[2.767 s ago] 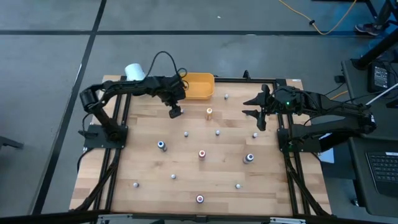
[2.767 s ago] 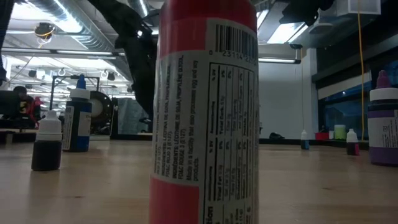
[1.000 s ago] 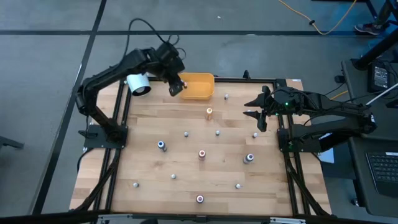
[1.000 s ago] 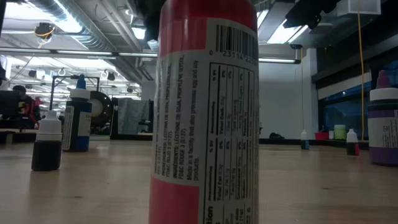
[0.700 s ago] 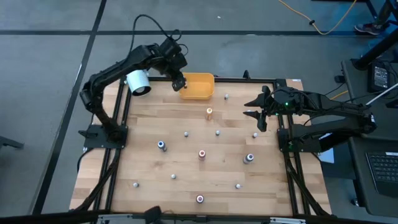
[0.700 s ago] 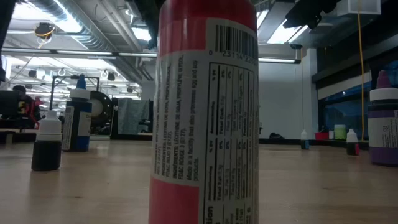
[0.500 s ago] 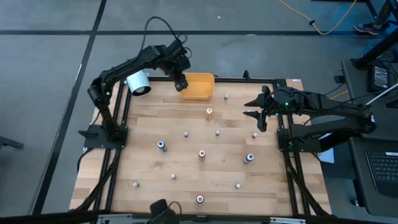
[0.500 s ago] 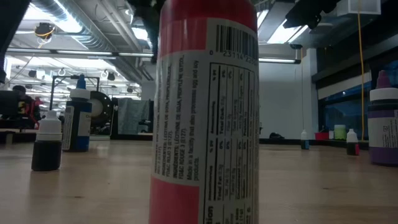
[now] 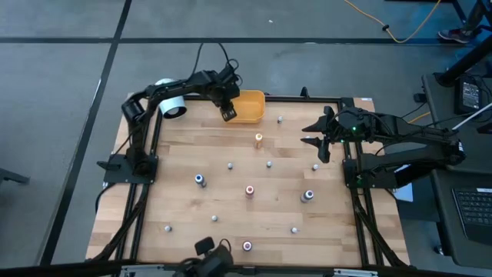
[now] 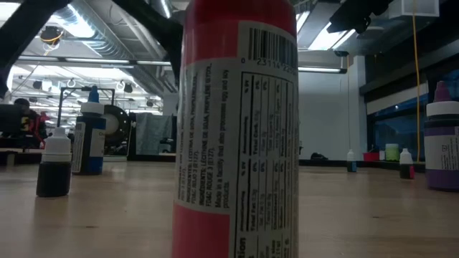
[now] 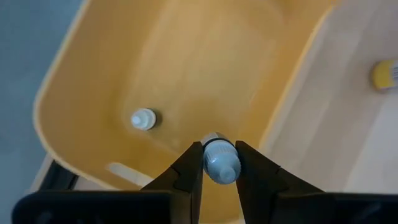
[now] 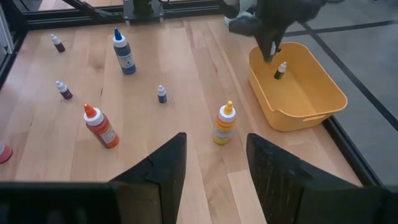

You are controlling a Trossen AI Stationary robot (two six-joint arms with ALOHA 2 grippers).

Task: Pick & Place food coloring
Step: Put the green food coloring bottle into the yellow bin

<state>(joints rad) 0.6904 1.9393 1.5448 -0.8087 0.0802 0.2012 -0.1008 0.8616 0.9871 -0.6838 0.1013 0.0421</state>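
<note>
Small food coloring bottles stand scattered on the wooden table [image 9: 184, 223]: an orange one [image 9: 258, 138], a red-capped one [image 9: 249, 190], a blue one [image 9: 199, 180] and others. One red-labelled bottle [image 10: 237, 129] fills the low view. My left gripper [image 9: 228, 114] hangs over the left part of the yellow bin [image 9: 254, 117], shut on a pale-capped bottle [image 11: 219, 163]. Another small bottle [image 11: 143, 119] stands on the bin's floor. My right gripper [image 9: 314, 138] waits open at the table's right side, nothing between its fingers. My left gripper pinches the little bottle by the sides of its pale cap [image 11: 220, 169], one finger on each side. The fingers [image 11: 186, 171] come from above, slanting steeply down. The bottle is lifted clear, above the inside of the bin near its wall.
A big white cylinder [image 9: 171, 104] lies at the far left corner beside the bin. The bin [image 12: 298, 93] sits against the far edge. A black frame [image 9: 146, 192] borders the table's left and right sides. Bare wood lies between the scattered bottles.
My left gripper has moved toward the table's far edge, from just in front of the bin's left end to over its inside. It has tipped more steeply downward and closed on the bottle. The right arm has kept still.
</note>
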